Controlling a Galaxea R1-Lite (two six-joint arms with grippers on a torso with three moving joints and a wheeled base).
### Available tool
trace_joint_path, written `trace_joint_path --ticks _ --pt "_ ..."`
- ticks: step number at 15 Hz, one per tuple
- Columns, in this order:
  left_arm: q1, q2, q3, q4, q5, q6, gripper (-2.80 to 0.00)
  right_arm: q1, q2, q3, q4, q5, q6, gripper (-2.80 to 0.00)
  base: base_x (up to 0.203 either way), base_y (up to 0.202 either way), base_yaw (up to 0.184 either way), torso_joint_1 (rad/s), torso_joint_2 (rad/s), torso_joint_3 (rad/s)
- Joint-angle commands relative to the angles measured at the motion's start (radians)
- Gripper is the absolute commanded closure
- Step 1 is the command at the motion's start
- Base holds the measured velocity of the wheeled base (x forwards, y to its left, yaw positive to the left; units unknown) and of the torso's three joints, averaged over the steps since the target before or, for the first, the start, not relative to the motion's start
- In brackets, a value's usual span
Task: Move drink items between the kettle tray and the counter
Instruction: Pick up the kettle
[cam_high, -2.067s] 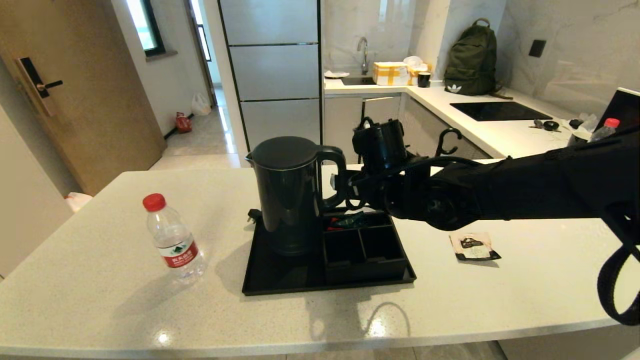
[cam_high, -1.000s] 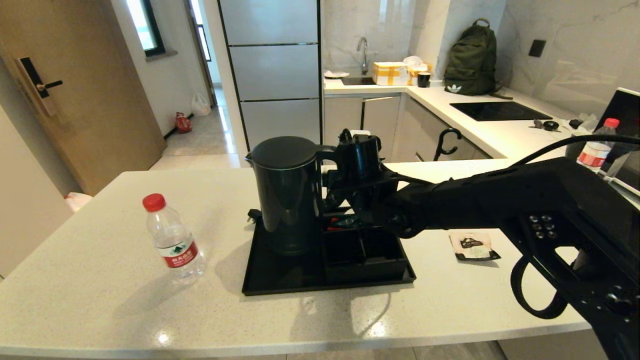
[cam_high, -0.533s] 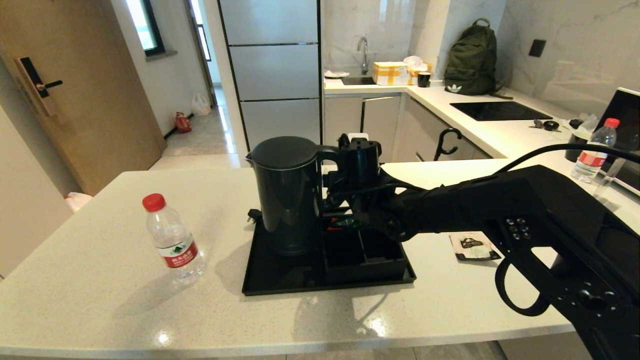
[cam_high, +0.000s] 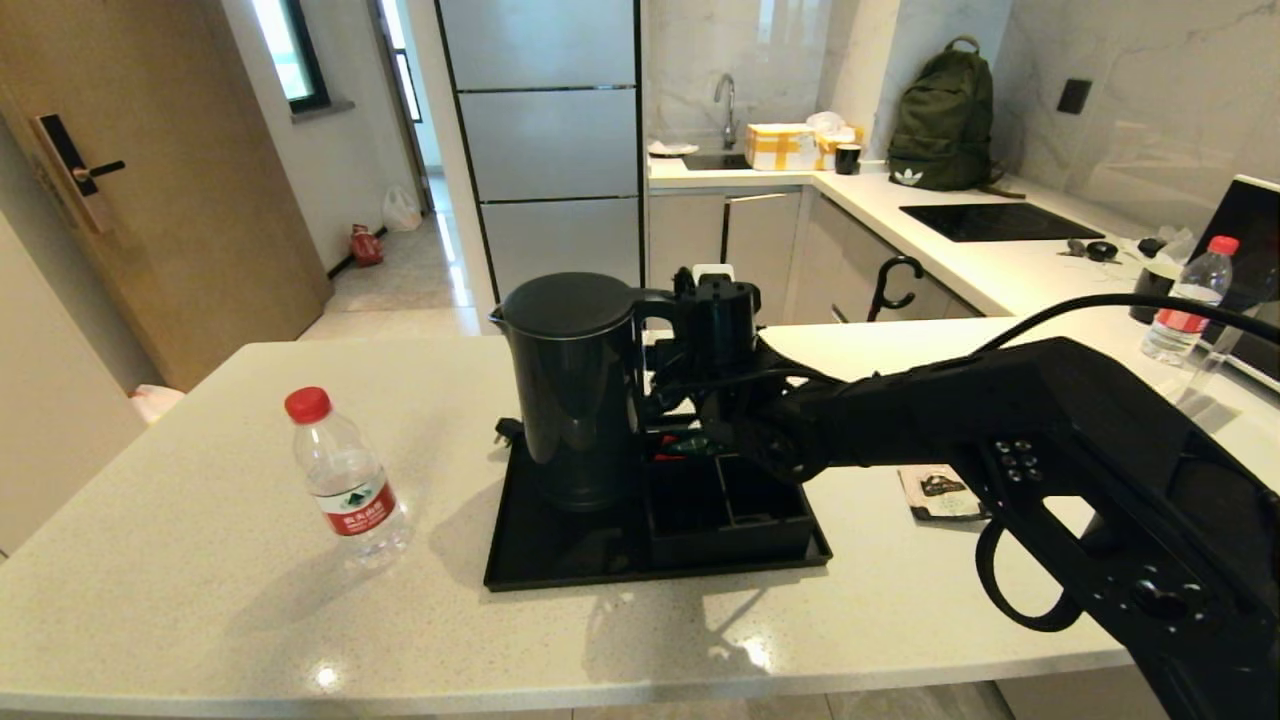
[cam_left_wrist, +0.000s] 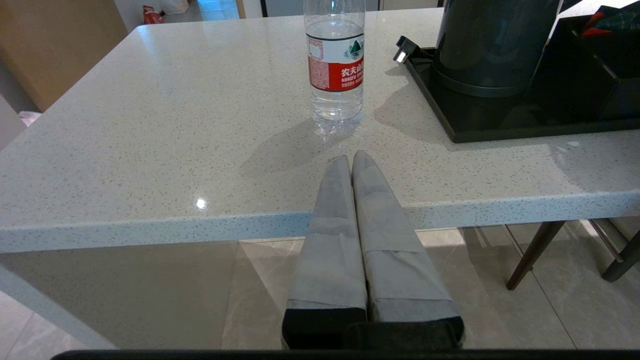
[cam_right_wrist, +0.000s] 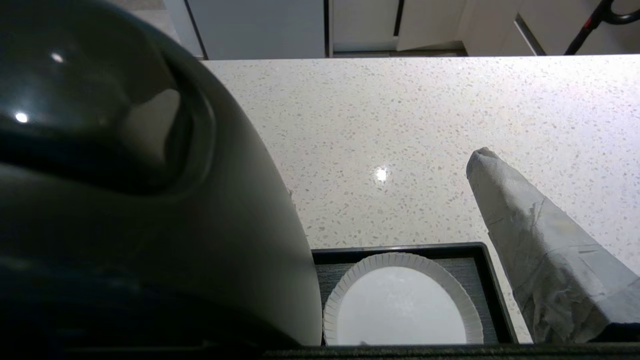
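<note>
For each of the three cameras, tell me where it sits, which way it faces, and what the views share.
Head: high, looking down over the counter at the kettle; the right arm reaches across.
Left wrist: low before the counter edge, facing the water bottle; left gripper shut.
Right wrist: beside the kettle handle, facing the tray; one finger shows.
All three share the kettle.

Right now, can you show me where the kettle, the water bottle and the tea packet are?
kettle (cam_high: 575, 400), head view, on its body.
water bottle (cam_high: 345, 480), head view, on its clear middle.
tea packet (cam_high: 938, 492), head view, on its dark emblem.
</note>
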Motion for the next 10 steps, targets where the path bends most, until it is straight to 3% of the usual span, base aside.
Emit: trace_joint_path --ticks 1,10 --pt "0.000 0.000 0.000 0.000 0.000 0.000 0.00 -0.002 0.009 -0.013 -0.007 -0.012 -0.008 0.00 0.000 0.000 0.000 0.000 0.00 0.000" --pt "0.000 0.000 0.000 0.000 0.000 0.000 0.00 -0.002 -0.022 -0.045 0.038 -0.029 -0.009 0.00 0.000 0.000 0.000 0.000 0.00 0.000"
